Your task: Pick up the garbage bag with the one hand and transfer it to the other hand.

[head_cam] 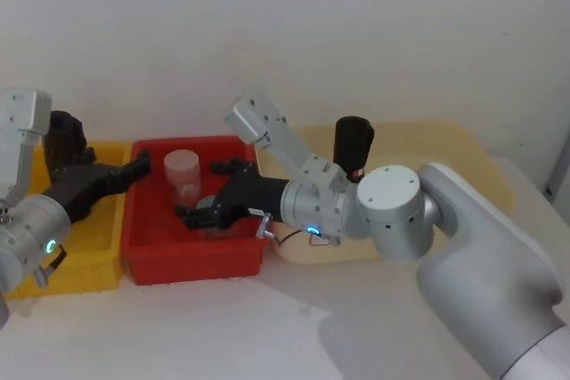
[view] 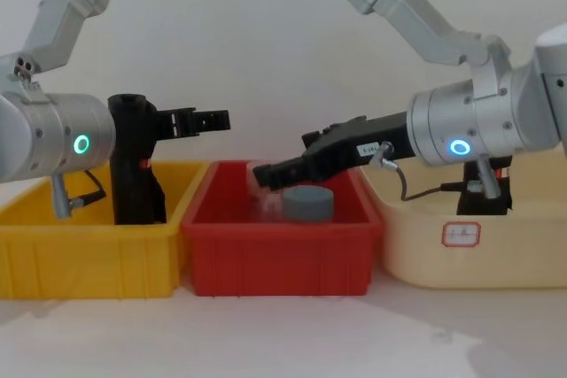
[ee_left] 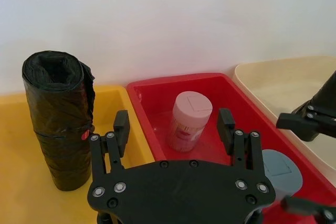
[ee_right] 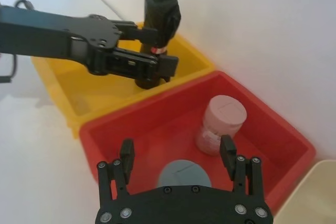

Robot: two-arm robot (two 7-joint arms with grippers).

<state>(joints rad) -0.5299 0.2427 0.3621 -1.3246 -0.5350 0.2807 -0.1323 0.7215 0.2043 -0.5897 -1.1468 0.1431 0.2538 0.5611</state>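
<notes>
garbage bag [ee_left: 58, 124] standing upright in yellow bin [ee_left: 21, 192], bin wall hiding its base in chest view | left gripper [ee_left: 173, 126] hovering just beside it, fingers spread wide, empty | right gripper [ee_right: 176, 153] hanging over red bin [ee_right: 147, 129], fingers wide | pink-lidded jar [ee_right: 220, 124] and half-hidden grey-lidded jar [ee_right: 184, 171] sitting below

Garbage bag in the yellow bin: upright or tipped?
Upright. The garbage bag stands on end in the yellow bin, its rolled top facing up; the open left tool is beside it.
</notes>
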